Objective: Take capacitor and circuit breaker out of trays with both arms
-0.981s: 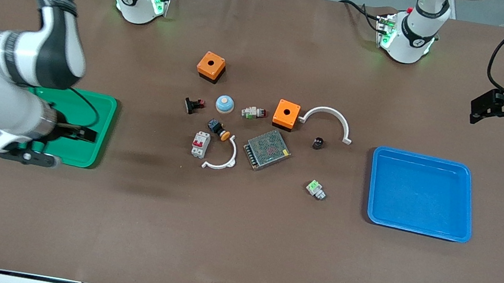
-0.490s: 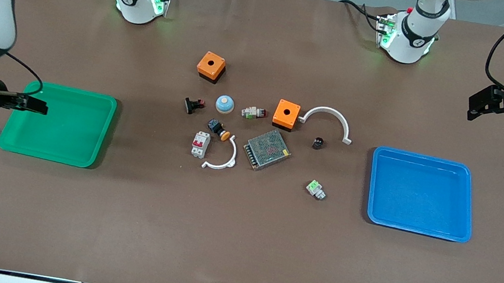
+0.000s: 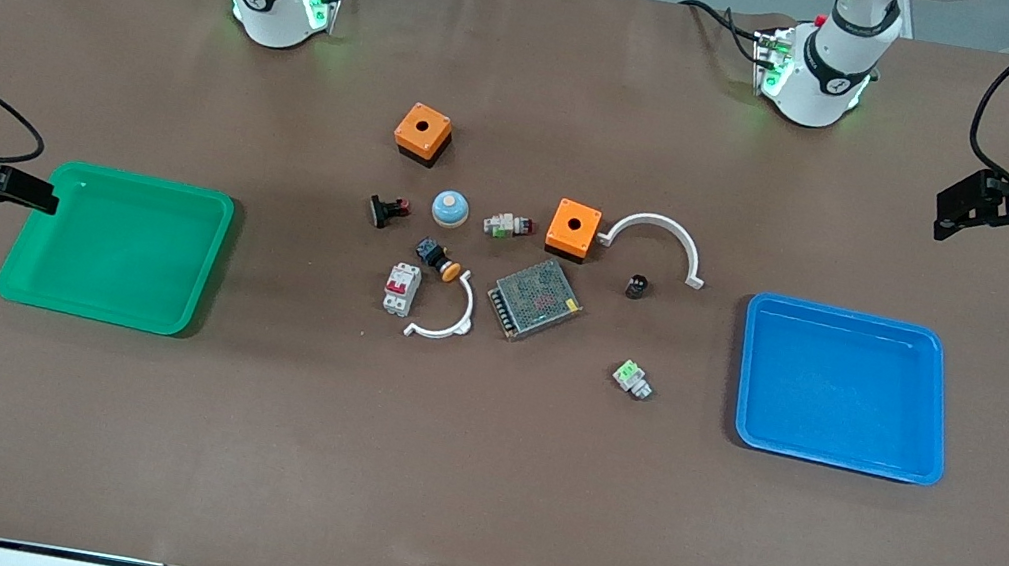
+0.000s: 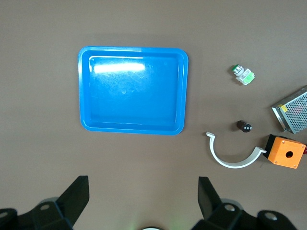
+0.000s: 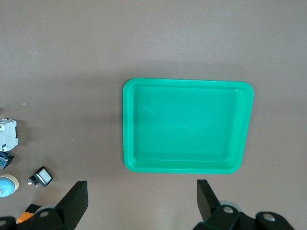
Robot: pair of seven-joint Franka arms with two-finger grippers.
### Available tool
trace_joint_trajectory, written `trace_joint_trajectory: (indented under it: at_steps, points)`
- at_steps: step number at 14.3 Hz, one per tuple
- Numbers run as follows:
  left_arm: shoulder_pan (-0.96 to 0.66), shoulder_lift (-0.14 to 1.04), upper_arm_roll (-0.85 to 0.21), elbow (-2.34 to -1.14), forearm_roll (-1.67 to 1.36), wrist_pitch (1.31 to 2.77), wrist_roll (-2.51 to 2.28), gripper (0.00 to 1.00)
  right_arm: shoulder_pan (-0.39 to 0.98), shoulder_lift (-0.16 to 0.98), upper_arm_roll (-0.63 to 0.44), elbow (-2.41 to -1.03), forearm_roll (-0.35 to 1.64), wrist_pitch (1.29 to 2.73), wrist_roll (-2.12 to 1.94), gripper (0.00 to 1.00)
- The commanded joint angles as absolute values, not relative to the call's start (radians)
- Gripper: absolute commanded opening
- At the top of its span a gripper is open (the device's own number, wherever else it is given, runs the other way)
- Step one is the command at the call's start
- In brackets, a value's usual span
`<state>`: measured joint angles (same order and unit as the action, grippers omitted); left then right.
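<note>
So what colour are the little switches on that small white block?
Red. The small white rectangular breaker has red levers on its face, clearest in the front view.

Worktop (image 3: 473, 481): uniform matte brown.
Tray at right arm's end (image 3: 117, 248): solid green.
Tray at left arm's end (image 3: 844, 388): solid blue, glossy highlight.
Two boxes (image 3: 423, 132) (image 3: 573, 228): orange tops, black bases, dark centre hole.
Breaker (image 3: 401, 288): white, red levers.
Capacitor (image 3: 637, 285): black.
Mesh-covered box (image 3: 535, 299): silver-grey grid.
Two curved clips (image 3: 660, 237) (image 3: 444, 317): white.
Dome (image 3: 451, 208): pale blue on cream.
Small connector (image 3: 631, 378): white and green.
Both claws (image 3: 23, 192) (image 3: 967, 207): black.
</note>
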<state>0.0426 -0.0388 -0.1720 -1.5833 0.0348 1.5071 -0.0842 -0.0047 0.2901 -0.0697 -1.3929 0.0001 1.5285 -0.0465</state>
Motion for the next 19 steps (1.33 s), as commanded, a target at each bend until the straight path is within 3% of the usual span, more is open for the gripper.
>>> trace_joint_trajectory:
  at_steps: [1, 6, 12, 19]
  points:
    - [0.046, -0.066, -0.173, -1.606, 0.012, 1.506, -0.083, 1.00, -0.023, 0.295, -0.048, -1.388, -0.005, 1.513, -0.038, 1.00]
    - [0.046, -0.064, -0.173, -1.606, 0.012, 1.506, -0.083, 1.00, -0.029, 0.259, -0.044, -1.468, 0.000, 1.506, -0.048, 1.00]
    - [0.044, -0.063, -0.173, -1.605, 0.012, 1.508, -0.083, 1.00, -0.026, 0.049, -0.043, -1.695, 0.000, 1.640, -0.048, 1.00]
    - [0.044, -0.063, -0.173, -1.601, 0.012, 1.508, -0.083, 1.00, -0.029, -0.049, -0.043, -1.740, 0.002, 1.623, -0.051, 1.00]
